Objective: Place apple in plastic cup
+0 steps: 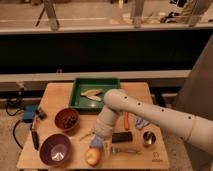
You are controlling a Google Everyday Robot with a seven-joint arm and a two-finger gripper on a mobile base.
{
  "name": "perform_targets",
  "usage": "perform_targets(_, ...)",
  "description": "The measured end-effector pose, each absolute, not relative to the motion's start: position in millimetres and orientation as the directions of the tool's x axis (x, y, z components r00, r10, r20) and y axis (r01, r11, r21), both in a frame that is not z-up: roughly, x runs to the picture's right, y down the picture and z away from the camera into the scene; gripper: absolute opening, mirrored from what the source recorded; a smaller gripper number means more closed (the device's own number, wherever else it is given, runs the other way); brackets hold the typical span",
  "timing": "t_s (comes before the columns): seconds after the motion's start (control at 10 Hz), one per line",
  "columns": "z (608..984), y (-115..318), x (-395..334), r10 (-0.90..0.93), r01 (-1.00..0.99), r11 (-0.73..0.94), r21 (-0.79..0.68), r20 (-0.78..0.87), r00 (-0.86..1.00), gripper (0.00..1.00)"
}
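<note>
Camera view: apple [92, 156] lies at 6 o'clock of the hand [97, 142], touching or just below it.
Apple sits at the worktop [55, 95] front edge; hand state: open; cup not identifiable.

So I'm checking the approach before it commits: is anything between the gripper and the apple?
A blue object is visible. The gripper sits right above the apple at the table's front edge, the blue object between them. The purple bowl lies off to the side.
</note>
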State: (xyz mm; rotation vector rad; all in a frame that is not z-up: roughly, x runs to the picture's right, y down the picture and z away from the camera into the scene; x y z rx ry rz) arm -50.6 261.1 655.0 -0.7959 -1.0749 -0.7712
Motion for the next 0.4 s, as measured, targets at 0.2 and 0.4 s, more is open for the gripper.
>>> perform_targets(0.2,666,247,-33,-0.149,0.83,0.522,-0.197,0.937,0.316,0.8)
perform_targets(0.4,669,244,-29,-0.152,0.825,0.528,-0.202,0.933,0.325,0.8)
